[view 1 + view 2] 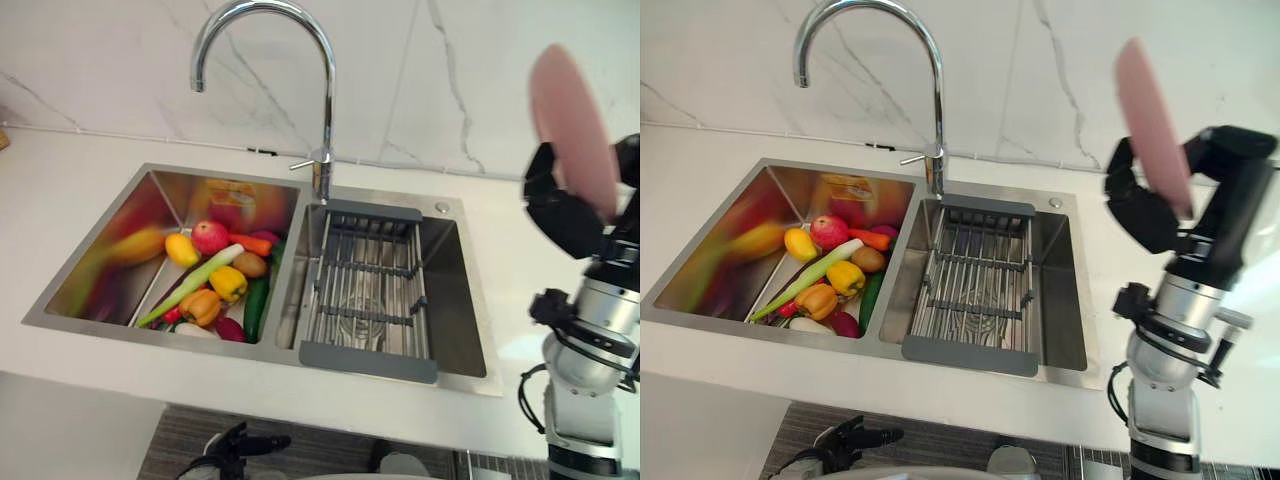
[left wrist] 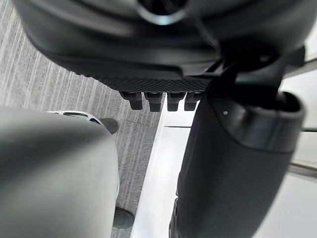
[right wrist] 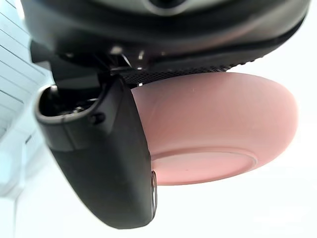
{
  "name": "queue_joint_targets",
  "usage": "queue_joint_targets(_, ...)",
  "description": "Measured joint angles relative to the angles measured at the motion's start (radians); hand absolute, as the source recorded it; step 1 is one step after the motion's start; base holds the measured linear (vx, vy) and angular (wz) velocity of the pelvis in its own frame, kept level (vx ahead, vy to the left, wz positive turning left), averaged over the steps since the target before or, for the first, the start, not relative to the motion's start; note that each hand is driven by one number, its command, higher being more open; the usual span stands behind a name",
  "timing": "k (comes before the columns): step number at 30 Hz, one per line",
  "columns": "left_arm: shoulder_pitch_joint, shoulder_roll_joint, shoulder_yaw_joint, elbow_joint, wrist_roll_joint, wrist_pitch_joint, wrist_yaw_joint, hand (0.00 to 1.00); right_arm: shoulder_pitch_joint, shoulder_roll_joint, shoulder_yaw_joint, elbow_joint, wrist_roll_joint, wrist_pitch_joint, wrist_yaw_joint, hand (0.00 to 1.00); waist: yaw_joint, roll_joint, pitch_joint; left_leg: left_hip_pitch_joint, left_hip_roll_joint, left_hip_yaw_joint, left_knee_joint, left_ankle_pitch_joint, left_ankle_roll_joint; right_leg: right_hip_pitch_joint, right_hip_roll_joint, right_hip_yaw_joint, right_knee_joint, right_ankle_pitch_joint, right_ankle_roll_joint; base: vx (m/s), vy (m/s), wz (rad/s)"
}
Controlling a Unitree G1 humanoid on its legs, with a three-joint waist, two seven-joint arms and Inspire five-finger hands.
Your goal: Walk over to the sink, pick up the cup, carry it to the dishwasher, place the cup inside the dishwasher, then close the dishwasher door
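Lower left, the left hand (image 1: 845,437) hangs over grey ribbed floor (image 1: 180,430), fingers loose and holding nothing. A brushed-steel double sink (image 1: 90,330) sits in the smooth white bench (image 1: 60,190). Glossy toy vegetables (image 1: 215,275) fill its left basin, and a slatted grey rack (image 1: 370,290) spans the right one. A curved chrome faucet (image 1: 328,100) rises before the veined marble wall (image 1: 450,70). At upper right, the right hand (image 1: 1150,215) grasps a smooth, shallow pink bowl (image 1: 1152,125). The bowl stands on edge, its long axis nearly upright and leaning toward upper left.
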Motion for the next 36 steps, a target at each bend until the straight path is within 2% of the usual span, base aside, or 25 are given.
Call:
queue_joint_targets(3, 0.000, 0.001, 0.003, -0.002, 0.000, 0.009, -0.001, 1.00, 0.019, 0.011, -0.079, 0.002, 0.000, 0.029, -0.077, 0.00, -0.001, -0.004, 0.000, -0.003, -0.010, 0.063, 0.001, -0.005, 0.005, -0.056, -0.008, 0.036, 0.038, 0.000, 0.000, -0.10, 0.024, -0.49)
queue_joint_targets(6, 0.002, 0.008, 0.011, -0.003, 0.001, 0.033, 0.000, 1.00, 0.057, 0.055, -0.111, 0.020, 0.000, 0.052, -0.140, 0.00, -0.014, -0.012, 0.006, -0.019, -0.014, 0.137, 0.023, -0.022, 0.006, -0.113, 0.001, 0.084, 0.039, 0.026, -0.007, -0.10, 0.019, -0.84)
queue_joint_targets(8, 0.003, 0.020, 0.022, 0.003, 0.002, 0.065, 0.015, 1.00, 0.094, 0.106, -0.102, 0.022, -0.003, 0.086, -0.149, 0.00, -0.019, -0.017, 0.009, -0.048, 0.014, 0.253, 0.079, -0.050, 0.007, -0.173, 0.047, 0.046, 0.008, 0.126, -0.044, -0.11, 0.000, -1.42)
queue_joint_targets(9, 0.003, 0.024, 0.025, 0.011, -0.001, 0.075, 0.021, 1.00, 0.101, 0.121, -0.099, 0.022, -0.002, 0.092, -0.148, 0.00, -0.019, -0.020, 0.012, -0.051, 0.024, 0.291, 0.080, -0.052, 0.006, -0.186, 0.067, 0.024, -0.023, 0.174, -0.049, -0.12, -0.012, -1.65)
queue_joint_targets(10, 0.000, 0.024, 0.051, 0.028, -0.011, 0.092, 0.032, 1.00, 0.110, 0.148, -0.098, 0.021, -0.001, 0.096, -0.149, 0.00, -0.017, -0.010, 0.027, -0.048, 0.052, 0.373, 0.075, -0.053, 0.008, -0.200, 0.082, -0.051, -0.014, 0.169, -0.067, -0.15, -0.036, -1.64)
queue_joint_targets(11, -0.001, 0.031, 0.054, 0.030, -0.037, 0.111, 0.046, 1.00, 0.121, 0.158, -0.103, 0.022, 0.003, 0.097, -0.155, 0.00, -0.038, -0.020, 0.044, -0.044, 0.061, 0.428, 0.076, -0.053, 0.007, -0.230, 0.036, -0.201, 0.193, 0.001, -0.134, -0.13, -0.041, -1.47)
queue_joint_targets(12, 0.002, 0.033, 0.054, 0.030, -0.049, 0.118, 0.051, 1.00, 0.130, 0.158, -0.108, 0.022, 0.004, 0.096, -0.156, 0.00, -0.047, -0.021, 0.045, -0.044, 0.064, 0.449, 0.078, -0.053, 0.007, -0.232, 0.006, -0.260, 0.282, -0.063, -0.140, -0.06, -0.044, -1.17)
queue_joint_targets(13, 0.005, 0.037, 0.056, 0.030, -0.076, 0.127, 0.061, 1.00, 0.140, 0.158, -0.120, 0.021, 0.003, 0.094, -0.160, 0.00, -0.051, -0.025, 0.043, -0.045, 0.069, 0.488, 0.097, -0.053, 0.007, -0.220, -0.051, -0.333, 0.409, -0.145, -0.133, 0.03, -0.045, -1.11)
queue_joint_targets(14, 0.005, 0.041, 0.056, 0.029, -0.091, 0.125, 0.067, 1.00, 0.146, 0.158, -0.124, 0.018, 0.003, 0.090, -0.170, 0.00, -0.050, -0.035, 0.039, -0.053, 0.076, 0.526, 0.129, -0.054, 0.009, -0.201, -0.088, -0.364, 0.451, -0.180, -0.129, 0.06, -0.061, -1.12)
queue_joint_targets(15, 0.001, 0.045, 0.056, 0.029, -0.100, 0.122, 0.068, 1.00, 0.148, 0.158, -0.124, 0.016, 0.003, 0.089, -0.170, 0.00, -0.051, -0.045, 0.038, -0.061, 0.081, 0.540, 0.153, -0.057, 0.012, -0.204, -0.088, -0.362, 0.439, -0.179, -0.124, 0.06, -0.114, -1.05)
queue_joint_targets(16, -0.007, 0.048, 0.058, 0.030, -0.119, 0.115, 0.068, 1.00, 0.148, 0.153, -0.117, 0.015, 0.005, 0.091, -0.164, 0.00, -0.050, -0.060, 0.044, -0.089, 0.103, 0.557, 0.221, -0.076, 0.037, -0.199, -0.052, -0.383, 0.382, -0.166, -0.141, 0.00, -0.142, -0.84)
queue_joint_targets(17, -0.009, 0.052, 0.066, 0.032, -0.133, 0.123, 0.064, 1.00, 0.146, 0.153, -0.113, 0.014, 0.006, 0.091, -0.160, 0.00, -0.045, -0.063, 0.043, -0.102, 0.113, 0.563, 0.240, -0.097, 0.043, -0.194, -0.032, -0.368, 0.335, -0.159, -0.145, -0.07, -0.135, -1.01)
queue_joint_targets(18, -0.009, 0.057, 0.087, 0.037, -0.172, 0.117, 0.058, 1.00, 0.131, 0.151, -0.111, 0.014, 0.022, 0.088, -0.159, 0.00, -0.042, -0.075, 0.038, -0.133, 0.076, 0.563, 0.187, -0.111, 0.041, -0.175, 0.024, -0.297, 0.179, -0.141, -0.125, -0.17, -0.105, -1.55)
queue_joint_targets(19, 0.006, 0.039, 0.097, 0.036, -0.195, 0.101, 0.064, 1.00, 0.089, 0.150, -0.103, 0.039, 0.040, 0.090, -0.152, 0.00, -0.004, -0.053, 0.033, -0.145, 0.075, 0.564, 0.118, -0.062, 0.040, -0.164, 0.105, -0.247, 0.053, -0.060, -0.113, -0.15, -0.070, -1.65)
queue_joint_targets(20, 0.006, 0.037, 0.102, 0.034, -0.201, 0.095, 0.064, 1.00, 0.078, 0.152, -0.098, 0.046, 0.042, 0.090, -0.151, 0.00, 0.003, -0.049, 0.033, -0.143, 0.085, 0.595, 0.115, -0.049, 0.012, -0.170, 0.099, -0.245, 0.110, -0.112, -0.138, -0.05, -0.096, -1.18)
queue_joint_targets(21, 0.013, 0.048, 0.100, 0.029, -0.216, 0.094, 0.063, 1.00, 0.101, 0.153, -0.090, 0.051, 0.041, 0.090, -0.153, 0.00, -0.007, -0.064, 0.032, -0.148, 0.083, 0.595, 0.150, -0.046, 0.010, -0.131, 0.059, -0.251, 0.165, -0.189, -0.110, 0.06, -0.101, -0.34)
queue_joint_targets(22, 0.019, 0.053, 0.103, 0.026, -0.219, 0.091, 0.064, 1.00, 0.108, 0.153, -0.081, 0.056, 0.038, 0.090, -0.151, 0.00, -0.010, -0.076, 0.033, -0.142, 0.080, 0.602, 0.165, -0.047, 0.012, -0.096, 0.067, -0.233, 0.099, -0.172, -0.069, 0.02, -0.175, -0.14)
queue_joint_targets(23, 0.025, 0.042, 0.118, 0.024, -0.224, 0.086, 0.067, 1.00, 0.111, 0.152, -0.051, 0.061, 0.032, 0.094, -0.143, 0.00, -0.009, -0.071, 0.030, -0.140, 0.093, 0.619, 0.179, -0.046, 0.012, -0.058, 0.099, -0.229, 0.007, -0.118, -0.077, -0.04, -0.154, -0.32)
queue_joint_targets(26, 0.051, 0.035, 0.123, -0.017, -0.235, 0.081, 0.072, 1.00, 0.139, 0.152, 0.039, 0.075, -0.020, 0.103, -0.125, 0.00, 0.005, -0.070, 0.029, -0.131, 0.111, 0.638, 0.212, -0.049, 0.013, -0.002, 0.134, -0.210, -0.110, -0.061, -0.085, -0.12, -0.064, -0.24)
queue_joint_targets(30, 0.068, 0.026, 0.123, -0.047, -0.233, 0.068, 0.076, 1.00, 0.160, 0.152, 0.078, 0.139, -0.124, 0.124, -0.114, 0.00, 0.006, -0.064, 0.026, -0.130, 0.111, 0.634, 0.211, -0.048, 0.014, 0.007, 0.141, -0.212, -0.129, -0.045, -0.088, -0.13, 0.043, 0.00)
queue_joint_targets(32, 0.077, 0.020, 0.123, -0.047, -0.233, 0.057, 0.068, 1.00, 0.171, 0.152, 0.080, 0.192, -0.189, 0.129, -0.109, 0.00, 0.005, -0.054, 0.022, -0.127, 0.109, 0.629, 0.212, -0.047, 0.015, 0.011, 0.138, -0.215, -0.129, -0.039, -0.087, -0.13, 0.120, 0.04)
queue_joint_targets(36, 0.089, 0.009, 0.118, -0.051, -0.234, 0.037, 0.070, 1.00, 0.177, 0.150, 0.095, 0.283, -0.216, 0.143, -0.108, 0.00, 0.004, -0.034, 0.032, -0.125, 0.106, 0.604, 0.218, -0.047, 0.016, 0.027, 0.132, -0.234, -0.133, -0.032, -0.085, -0.16, 0.140, 0.15)
